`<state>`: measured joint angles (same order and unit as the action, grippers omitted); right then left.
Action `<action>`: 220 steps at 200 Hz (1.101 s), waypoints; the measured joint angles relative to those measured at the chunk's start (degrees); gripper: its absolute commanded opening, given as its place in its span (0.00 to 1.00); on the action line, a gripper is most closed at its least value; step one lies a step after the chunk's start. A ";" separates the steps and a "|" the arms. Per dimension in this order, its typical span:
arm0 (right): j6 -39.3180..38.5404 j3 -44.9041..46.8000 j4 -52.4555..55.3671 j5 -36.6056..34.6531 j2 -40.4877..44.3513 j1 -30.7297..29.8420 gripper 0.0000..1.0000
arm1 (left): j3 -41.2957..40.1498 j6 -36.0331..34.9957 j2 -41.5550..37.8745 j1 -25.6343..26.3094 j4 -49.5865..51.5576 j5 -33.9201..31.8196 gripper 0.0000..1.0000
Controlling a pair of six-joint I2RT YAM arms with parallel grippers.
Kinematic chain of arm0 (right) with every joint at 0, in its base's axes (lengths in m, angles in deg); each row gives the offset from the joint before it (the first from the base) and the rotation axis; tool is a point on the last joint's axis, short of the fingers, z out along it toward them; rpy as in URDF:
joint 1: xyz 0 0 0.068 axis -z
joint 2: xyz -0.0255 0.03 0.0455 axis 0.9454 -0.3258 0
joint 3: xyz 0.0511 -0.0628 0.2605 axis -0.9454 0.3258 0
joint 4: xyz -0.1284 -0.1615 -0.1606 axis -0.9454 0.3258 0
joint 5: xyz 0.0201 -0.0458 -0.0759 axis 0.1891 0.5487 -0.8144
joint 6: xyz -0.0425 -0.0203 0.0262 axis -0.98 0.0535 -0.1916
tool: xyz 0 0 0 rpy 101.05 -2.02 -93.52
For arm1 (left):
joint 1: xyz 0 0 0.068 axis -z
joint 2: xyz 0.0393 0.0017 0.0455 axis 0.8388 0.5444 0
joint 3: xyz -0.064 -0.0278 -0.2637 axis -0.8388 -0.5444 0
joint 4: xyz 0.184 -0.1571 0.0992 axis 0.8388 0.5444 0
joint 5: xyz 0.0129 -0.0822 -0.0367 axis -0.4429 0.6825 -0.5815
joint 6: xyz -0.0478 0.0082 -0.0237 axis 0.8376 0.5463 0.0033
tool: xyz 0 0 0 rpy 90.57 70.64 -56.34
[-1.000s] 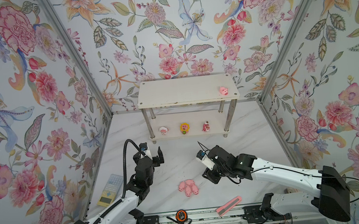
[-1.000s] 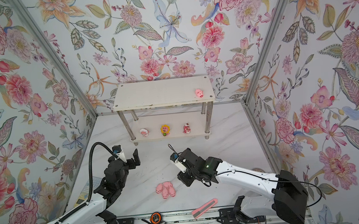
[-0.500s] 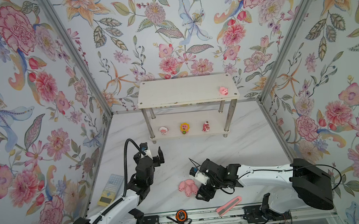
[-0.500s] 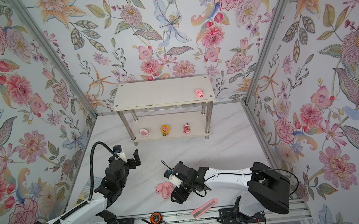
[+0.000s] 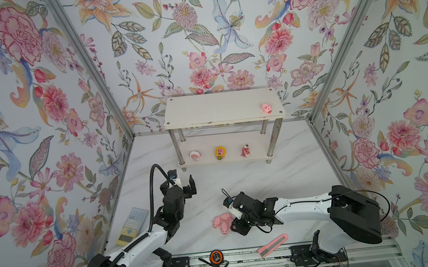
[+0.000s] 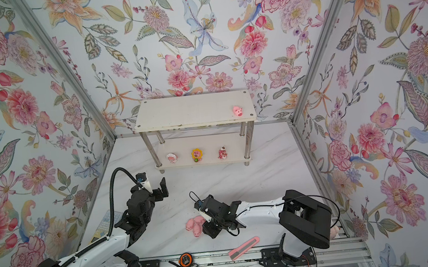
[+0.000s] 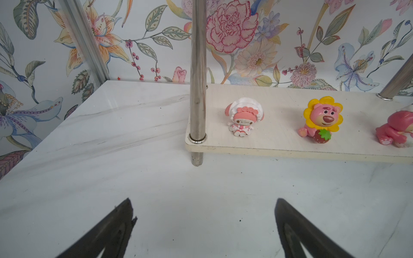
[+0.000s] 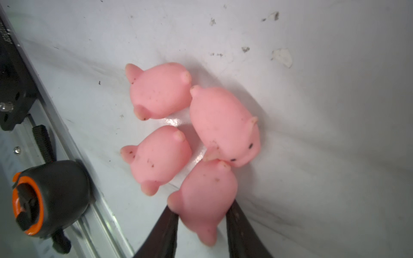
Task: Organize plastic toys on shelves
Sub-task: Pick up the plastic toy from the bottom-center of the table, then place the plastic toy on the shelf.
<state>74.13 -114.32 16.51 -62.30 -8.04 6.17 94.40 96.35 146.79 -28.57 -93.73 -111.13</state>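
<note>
**Right gripper** (image 8: 202, 208): black jaws clenched on the flanks of one small soft-looking pink plastic pig (image 8: 205, 194). This is the nearest of a huddle of four pigs (image 5: 222, 222) close to the front edge of the white marble-pattern worktop (image 5: 305, 173), about midway along it. Whether the grasped pig is clear of the surface cannot be told.

**Left gripper** (image 7: 203, 214): jaws spread wide and empty, poised above the worktop just before the left front corner of the two-tier rack of white boards on chrome legs (image 5: 218, 104).

**Upper board:** a fifth pink pig (image 5: 266, 107) near its right front corner.

**Lower board:** a row along the front edge, made up of a white-bonneted pink figurine (image 5: 195, 156), a yellow-flower-maned pink bear (image 5: 219, 153) and a red-pink crouching figurine (image 5: 245, 151).

**Progress, as judged:** four of eight toys are shelved. Four pigs are left, one of them in the grasp.

**Count:** pigs five; character figurines three; rack one, with two boards and four legs.

**Non-task items by the front edge:** one orange-and-black tape measure (image 5: 215, 257) and one flat pink-and-grey bar (image 5: 273, 244).
</note>
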 measured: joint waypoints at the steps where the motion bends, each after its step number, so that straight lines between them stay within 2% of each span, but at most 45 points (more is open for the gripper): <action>1: 0.09 0.00 0.02 -0.09 0.00 -0.04 0.30 | 0.00 0.00 0.02 0.00 -0.02 0.00 0.99; 42: 1.84 -0.13 1.70 -5.51 1.03 0.81 0.22 | 0.00 0.00 0.90 -0.07 -1.29 0.07 0.99; 94: -0.15 -0.57 10.75 -9.57 7.04 7.87 0.19 | 0.00 0.02 1.55 -0.07 -1.75 0.20 0.99; 139: -3.56 -6.34 19.28 -10.84 14.73 14.91 0.19 | 0.00 0.02 1.55 -0.15 -1.92 0.17 0.99; 174: -7.43 -17.94 27.12 -13.86 16.52 18.10 0.20 | 0.00 0.02 1.46 -0.22 -1.92 0.17 0.99; 220: -13.81 -46.07 31.63 -17.55 13.55 23.32 0.21 | 0.00 0.02 1.46 -0.31 -1.92 0.46 0.99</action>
<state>60.32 -160.39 48.14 -79.85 5.51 29.49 94.40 96.37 148.25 -28.88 -95.65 -110.67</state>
